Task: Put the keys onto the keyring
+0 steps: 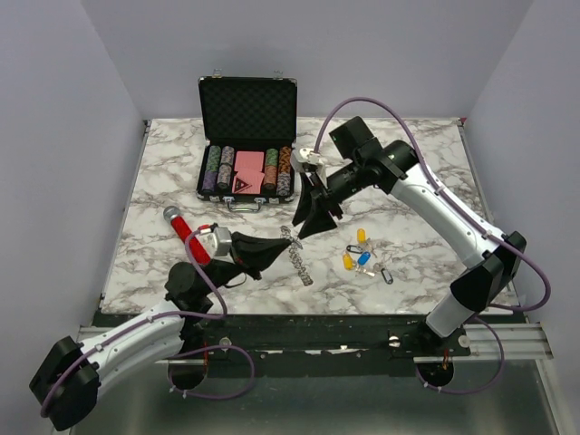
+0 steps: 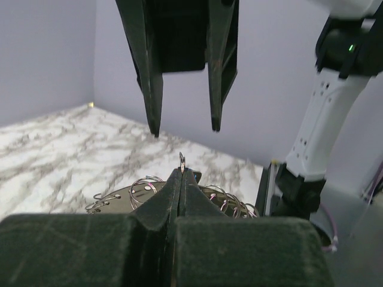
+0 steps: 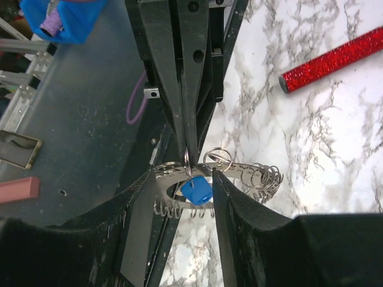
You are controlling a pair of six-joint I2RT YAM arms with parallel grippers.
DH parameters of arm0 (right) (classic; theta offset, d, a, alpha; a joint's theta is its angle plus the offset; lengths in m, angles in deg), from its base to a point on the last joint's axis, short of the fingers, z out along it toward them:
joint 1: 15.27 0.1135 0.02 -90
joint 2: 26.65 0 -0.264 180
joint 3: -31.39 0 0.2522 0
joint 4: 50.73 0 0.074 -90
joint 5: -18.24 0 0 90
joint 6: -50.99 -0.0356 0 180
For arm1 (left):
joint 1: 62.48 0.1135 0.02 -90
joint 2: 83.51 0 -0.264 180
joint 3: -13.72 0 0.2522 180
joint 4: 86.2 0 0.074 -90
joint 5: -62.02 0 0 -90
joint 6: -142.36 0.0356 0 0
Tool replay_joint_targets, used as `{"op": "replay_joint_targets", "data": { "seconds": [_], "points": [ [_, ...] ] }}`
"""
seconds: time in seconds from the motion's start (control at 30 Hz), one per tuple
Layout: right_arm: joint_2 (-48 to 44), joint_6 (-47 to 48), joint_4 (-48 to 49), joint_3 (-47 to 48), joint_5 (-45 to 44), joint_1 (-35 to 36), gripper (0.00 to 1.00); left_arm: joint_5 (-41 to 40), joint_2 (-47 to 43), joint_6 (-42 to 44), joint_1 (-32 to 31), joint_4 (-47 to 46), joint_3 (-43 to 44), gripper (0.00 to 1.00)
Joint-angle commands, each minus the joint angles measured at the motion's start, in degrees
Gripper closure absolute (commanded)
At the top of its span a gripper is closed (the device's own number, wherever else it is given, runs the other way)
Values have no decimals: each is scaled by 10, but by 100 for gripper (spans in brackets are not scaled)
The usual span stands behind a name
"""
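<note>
left jaws pinch the keyring [image 3: 257,176]; right jaws gape around 1 blue key [image 3: 196,190], seemingly hung on; other keys [image 1: 361,236] lie on the desk [image 1: 163,190].

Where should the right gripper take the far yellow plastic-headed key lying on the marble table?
Grip the far yellow plastic-headed key by its plastic head, coming straight down from above. It lies flat on the marble table at the far edge of the key cluster, so a pinch across the head's narrow width probably suits; the blade is too small to make out.
</note>
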Motion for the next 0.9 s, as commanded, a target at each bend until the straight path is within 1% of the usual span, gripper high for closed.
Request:
{"op": "replay_joint_targets", "data": {
  "seconds": [0.0,0.23,0.5,0.67,0.87],
  "points": [
    [21,-41,35,35,55,2,49,-66,15,-74,2,-234,-18,100],
    [35,-73,58,63,71,1,49,-79,62,-104,2,-323,-24,100],
    [32,-115,86,23,105,2,52,-98,97,-113,2,-380,-29,100],
    [30,-130,99,6,96,2,55,-106,102,-112,2,-389,-28,100],
    [30,-144,114,4,68,2,56,-109,96,-112,2,-388,-29,100]
  ]
}}
